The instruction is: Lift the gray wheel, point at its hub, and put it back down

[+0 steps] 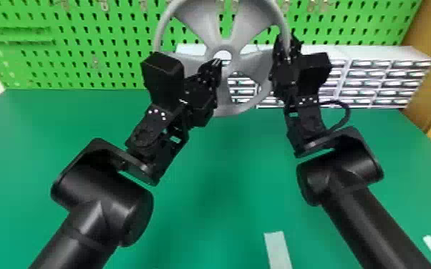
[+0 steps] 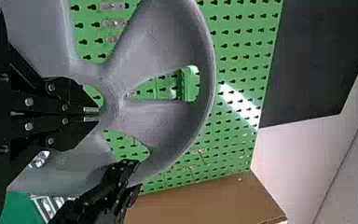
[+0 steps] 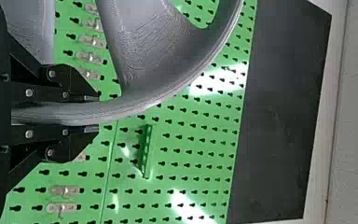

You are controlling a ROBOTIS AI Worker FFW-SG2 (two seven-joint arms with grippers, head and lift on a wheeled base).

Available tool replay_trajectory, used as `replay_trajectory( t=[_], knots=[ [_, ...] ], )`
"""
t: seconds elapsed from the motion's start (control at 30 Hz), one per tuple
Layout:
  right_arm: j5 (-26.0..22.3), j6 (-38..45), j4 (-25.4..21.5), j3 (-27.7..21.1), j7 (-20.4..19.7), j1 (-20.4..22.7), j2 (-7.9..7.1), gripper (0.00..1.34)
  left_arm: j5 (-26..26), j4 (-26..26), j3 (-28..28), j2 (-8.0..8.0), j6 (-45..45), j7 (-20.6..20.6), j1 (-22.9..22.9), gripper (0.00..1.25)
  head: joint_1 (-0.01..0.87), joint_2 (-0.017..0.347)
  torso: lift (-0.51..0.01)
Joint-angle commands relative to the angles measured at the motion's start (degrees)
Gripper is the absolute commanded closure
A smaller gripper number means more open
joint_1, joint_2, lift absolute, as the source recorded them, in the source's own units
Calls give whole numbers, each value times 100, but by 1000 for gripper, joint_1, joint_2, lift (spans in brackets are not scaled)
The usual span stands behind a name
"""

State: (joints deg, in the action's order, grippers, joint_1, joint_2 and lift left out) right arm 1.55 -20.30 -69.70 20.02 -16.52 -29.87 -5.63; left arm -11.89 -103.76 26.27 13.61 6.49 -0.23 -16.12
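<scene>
We hold the gray, round, spoked wheel (image 1: 204, 21) upright above the green table (image 1: 225, 214), our black right gripper (image 1: 287, 40) clamping its right rim. Our black left gripper (image 1: 218, 63), jaws closed, points at its ring-shaped hub (image 1: 226, 47).

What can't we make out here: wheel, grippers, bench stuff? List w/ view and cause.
- Top of the gray wheel: head view, cut off by top edge.
- Rim where the right gripper grips: head view, hidden by gripper.
- Left gripper touching hub or not: left wrist view, gap too small.
- Near ends of pale strips: head view, bottom edge.
</scene>
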Motion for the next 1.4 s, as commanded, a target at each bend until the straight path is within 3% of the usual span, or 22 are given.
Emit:
replay_trajectory(
  t=[0.0,0.57,1.37],
  knots=[
    [4,0,0,63,0,25,0,1328,-50,172,115,-8,-60,85,-75,1227,692,48,-88],
    [4,0,0,151,8,69,-26,1328,407,497,291,-34,-236,261,-260,1227,692,48,-88],
    [-40,0,-26,177,8,87,-35,1328,557,541,291,-25,-236,322,-242,1227,692,48,-88]
  ],
)
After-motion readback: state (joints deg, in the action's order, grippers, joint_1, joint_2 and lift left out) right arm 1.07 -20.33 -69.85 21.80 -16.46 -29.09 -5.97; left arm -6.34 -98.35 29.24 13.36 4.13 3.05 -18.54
